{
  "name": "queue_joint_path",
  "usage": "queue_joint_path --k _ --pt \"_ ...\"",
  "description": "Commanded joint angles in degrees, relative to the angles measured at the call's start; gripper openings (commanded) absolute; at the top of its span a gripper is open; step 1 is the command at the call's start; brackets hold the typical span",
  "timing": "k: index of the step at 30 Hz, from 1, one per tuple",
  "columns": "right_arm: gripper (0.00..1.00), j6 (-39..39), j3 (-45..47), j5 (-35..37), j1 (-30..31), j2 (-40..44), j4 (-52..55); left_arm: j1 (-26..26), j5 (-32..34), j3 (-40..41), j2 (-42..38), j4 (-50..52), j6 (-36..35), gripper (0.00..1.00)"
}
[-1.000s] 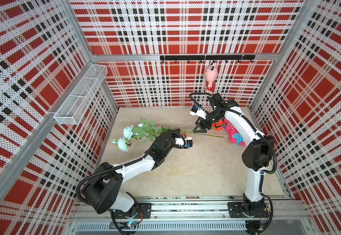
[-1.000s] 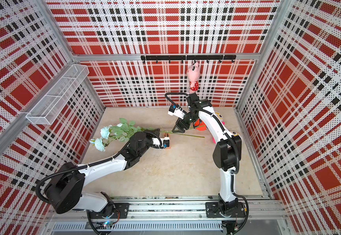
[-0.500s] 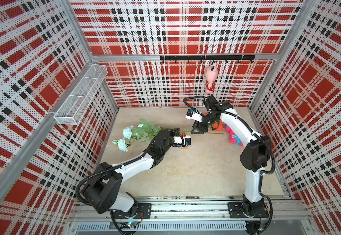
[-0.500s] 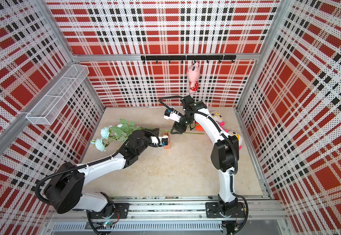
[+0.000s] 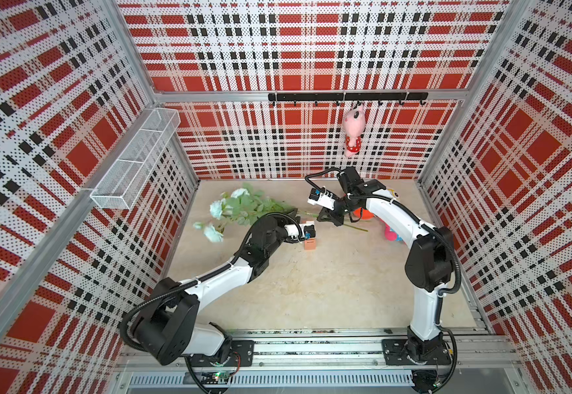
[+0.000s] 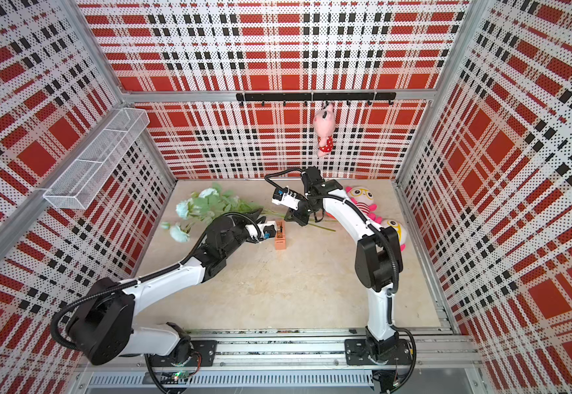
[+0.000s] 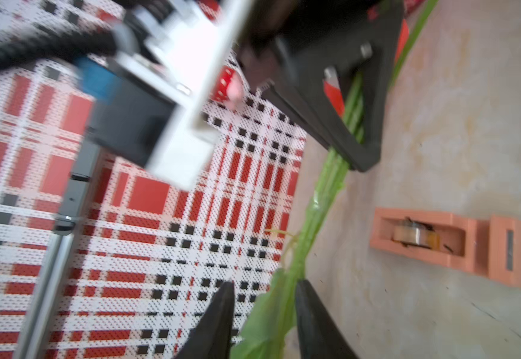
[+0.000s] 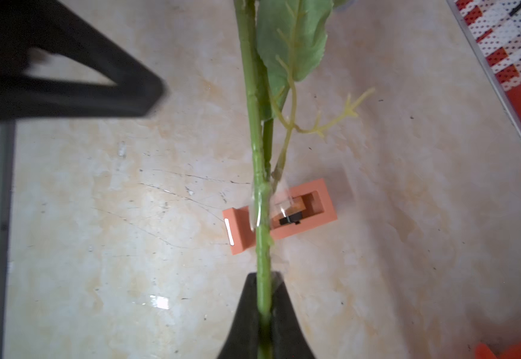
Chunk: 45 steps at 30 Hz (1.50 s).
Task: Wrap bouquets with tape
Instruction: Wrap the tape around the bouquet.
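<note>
The bouquets are one bunch of pale blue-white roses with green leaves, held out above the floor at the back left. Its stems run right, with a clear strip of tape stuck round them. My left gripper is open, its jaws apart on either side of the stems and a leaf. My right gripper is shut on the stems further along. The tape, a peach-orange dispenser, stands on the floor under the stems.
A pink plush hangs from the black hook rail on the back wall. Plush toys and an orange plush lie behind my right arm. A wire basket is fixed on the left wall.
My right gripper has moved left onto the stems and shut on them. My left gripper's jaws have opened round the stems.
</note>
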<state>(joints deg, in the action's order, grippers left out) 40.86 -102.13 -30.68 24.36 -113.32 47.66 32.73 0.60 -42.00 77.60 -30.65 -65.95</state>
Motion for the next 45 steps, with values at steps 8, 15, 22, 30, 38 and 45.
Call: queue_joint_path --k 8,15,22,30,38,45 --pt "0.00 3.5 24.6 -1.9 -0.7 13.2 -40.7 -8.1 -17.1 6.5 -11.9 -19.4 21.2 0.66" --pt "0.00 8.6 45.7 -2.6 0.3 21.1 -74.3 -16.6 -31.3 0.5 -13.3 -4.0 24.3 0.69" --pt "0.00 18.3 52.9 6.8 4.4 21.9 -86.2 -17.6 -40.7 -11.1 -7.8 28.3 10.6 0.68" --pt "0.00 30.9 57.4 14.1 7.8 22.0 -95.7 -15.0 -38.8 -21.1 1.7 47.0 2.3 0.70" --pt "0.00 39.6 58.5 19.2 10.2 21.0 -98.0 -11.7 -33.9 -24.3 7.6 49.1 1.4 0.72" --pt "0.00 44.4 58.8 22.1 12.1 19.5 -100.9 -9.6 -28.8 -29.3 14.2 55.5 -0.5 0.60"
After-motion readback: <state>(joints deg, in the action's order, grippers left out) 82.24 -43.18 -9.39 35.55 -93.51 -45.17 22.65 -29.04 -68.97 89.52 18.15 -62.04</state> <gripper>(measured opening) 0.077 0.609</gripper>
